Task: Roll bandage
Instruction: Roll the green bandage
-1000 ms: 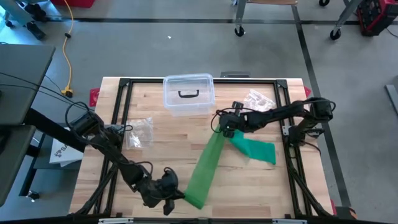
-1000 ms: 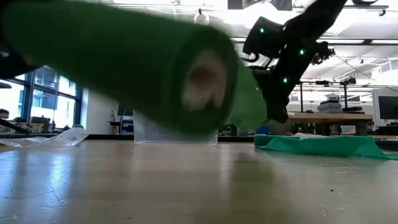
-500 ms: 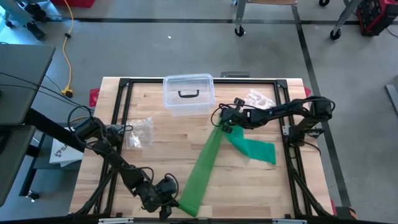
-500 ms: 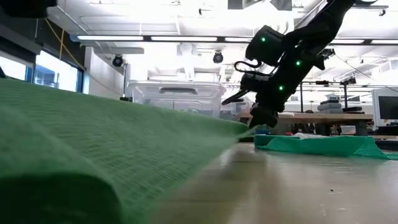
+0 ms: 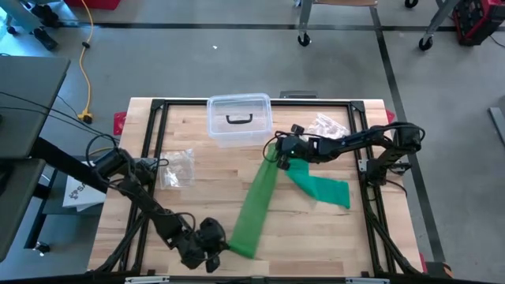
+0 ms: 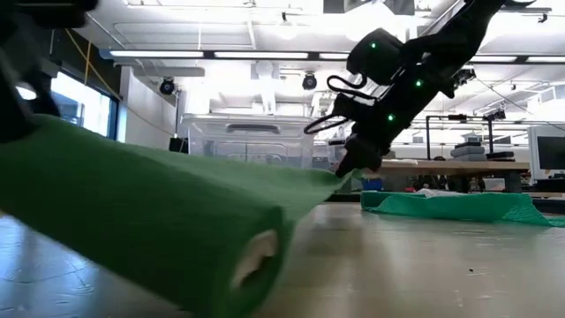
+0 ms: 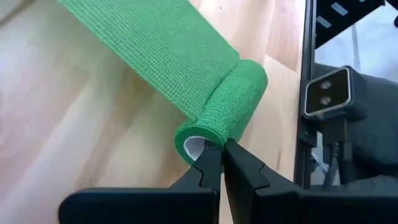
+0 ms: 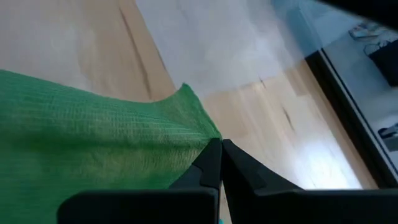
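Currently mid-roll. Green bandage (image 5: pixel 259 197): a taut strip running from the table's (image 5: pixel 197 205) near edge toward its far right.

Left gripper (image 7: pixel 222 149), near edge: fingers pinched together on the rim of the small roll (image 7: pixel 229 108) already wound there.

Right gripper (image 5: pixel 278 153), far end of the strip: fingers clamped on the fabric, holding it lifted and stretched.

Separate teal cloth: heaped just right of the strip.

Next move, by my reckoning: turn the roll further while the right gripper feeds slack, keeping tension even.

Clear lidded box (image 5: pixel 239 120): far side, untouched.
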Tool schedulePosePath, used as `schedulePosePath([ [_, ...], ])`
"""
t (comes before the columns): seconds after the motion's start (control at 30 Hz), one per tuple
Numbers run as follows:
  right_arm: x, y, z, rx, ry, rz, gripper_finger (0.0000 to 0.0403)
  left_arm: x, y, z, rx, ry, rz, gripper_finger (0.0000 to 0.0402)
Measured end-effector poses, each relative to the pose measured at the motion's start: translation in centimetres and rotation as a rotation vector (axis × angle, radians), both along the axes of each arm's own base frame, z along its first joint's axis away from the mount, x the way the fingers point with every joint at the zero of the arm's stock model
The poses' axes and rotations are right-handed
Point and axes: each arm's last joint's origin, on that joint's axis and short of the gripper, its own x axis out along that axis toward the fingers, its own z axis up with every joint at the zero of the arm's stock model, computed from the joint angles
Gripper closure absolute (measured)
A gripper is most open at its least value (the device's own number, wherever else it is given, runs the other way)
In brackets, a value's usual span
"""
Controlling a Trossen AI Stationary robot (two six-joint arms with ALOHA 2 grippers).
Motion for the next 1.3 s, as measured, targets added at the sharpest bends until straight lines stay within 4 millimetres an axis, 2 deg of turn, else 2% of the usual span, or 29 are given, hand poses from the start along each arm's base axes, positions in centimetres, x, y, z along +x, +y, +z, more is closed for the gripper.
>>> schedulePosePath([
  [0.23,-0.6,-2.0,-0.1,-0.037,0.052,-0.021,0.0403,1.8,0.9,0.3,-0.138,0.063,-0.157,0.0401],
  [0.37,-0.9,-3.5,-0.6,-0.042,0.09,-0.014,0.0403,2.2,1.3,0.3,-0.143,0.075,-0.206,0.0401],
  [0.5,-1.1,-4.9,-2.1,-0.052,0.178,0.026,0.0403,2.2,1.5,0.2,-0.15,0.098,-0.221,0.0401],
  [0.6,-1.7,-6.6,-2.8,-0.091,0.227,-0.014,0.0403,1.9,1.5,-0.2,-0.184,0.107,-0.227,0.0401],
  [0.87,-3.4,-10.8,-2.7,-0.095,0.198,-0.119,0.0403,1.0,1.2,-0.8,-0.24,0.111,-0.247,0.04],
  [1.13,-2.8,-9.7,-2.8,-0.068,0.194,-0.012,0.0403,1.5,2.0,-0.9,-0.116,0.01,-0.202,0.04],
  [1.3,-1.8,-8.0,-2.5,-0.113,0.228,0.101,0.0403,2.4,1.6,0.3,-0.042,-0.077,-0.21,0.0401],
])
